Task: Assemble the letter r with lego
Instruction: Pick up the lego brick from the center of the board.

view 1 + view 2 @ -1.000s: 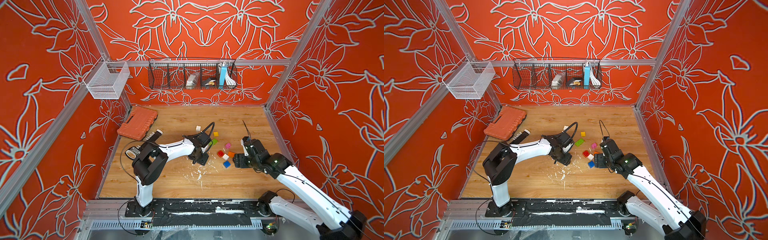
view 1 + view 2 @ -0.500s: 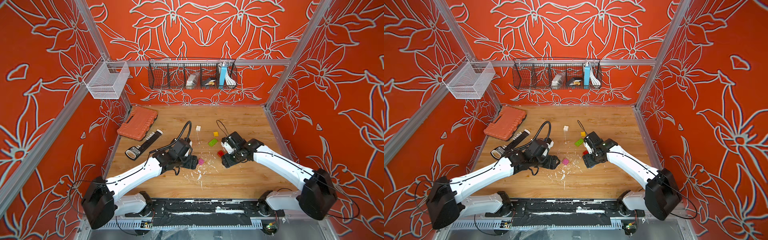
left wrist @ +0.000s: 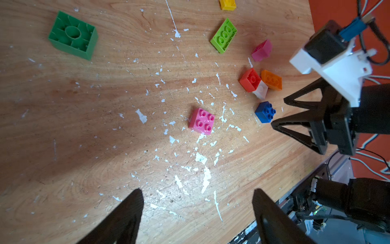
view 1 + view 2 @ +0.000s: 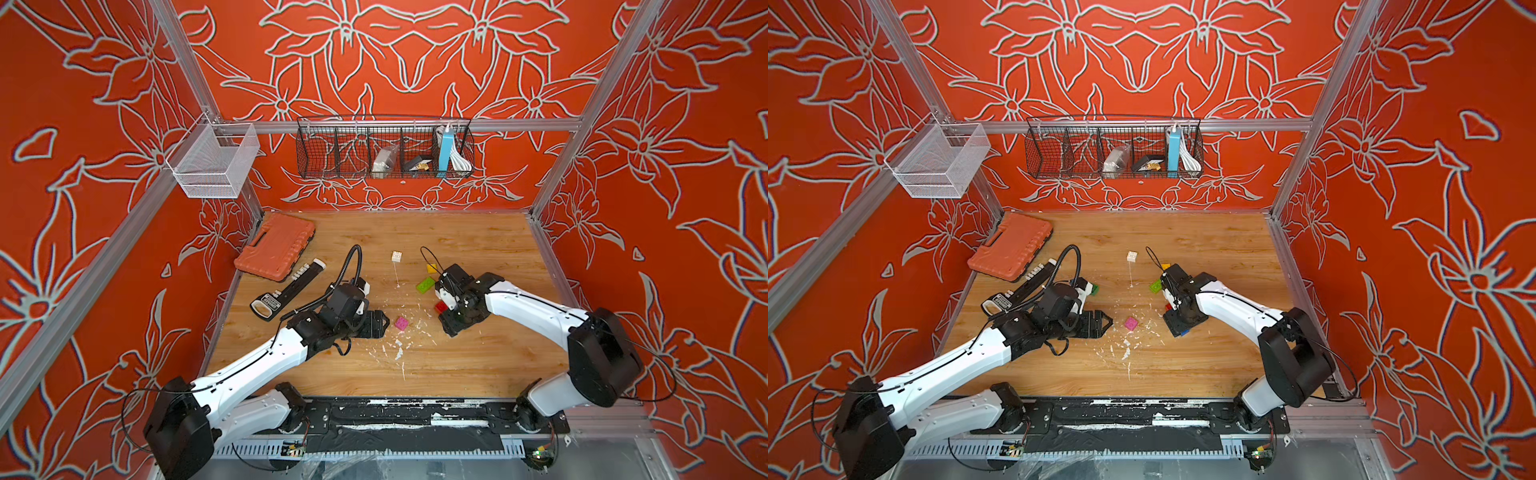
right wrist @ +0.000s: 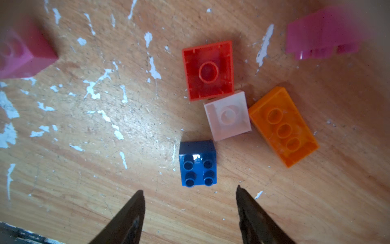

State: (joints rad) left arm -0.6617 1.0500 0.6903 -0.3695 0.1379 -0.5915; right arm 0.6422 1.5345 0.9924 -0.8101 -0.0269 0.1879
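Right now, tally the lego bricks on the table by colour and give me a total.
white bricks: 2
pink bricks: 2
green brick: 1
lime brick: 1
yellow brick: 1
red brick: 1
orange brick: 1
blue brick: 1
Total: 10

In a top view right hand (image 4: pixel 451 327) covers blue brick (image 5: pixel 197 162), white brick (image 5: pixel 229 115) & orange brick (image 5: pixel 282 126); red brick (image 4: pixel 440 306) half-hidden. Green brick (image 4: pixel 1095 289) mostly behind left arm. Right wrist view: stud-up pink brick (image 5: pixel 23 50) & tipped pink brick (image 5: pixel 325 31) blurred, edge-cut. Left wrist view: yellow brick (image 3: pixel 227 4) cut off. Wire basket (image 4: pixel 332 151) contents too small to ID.
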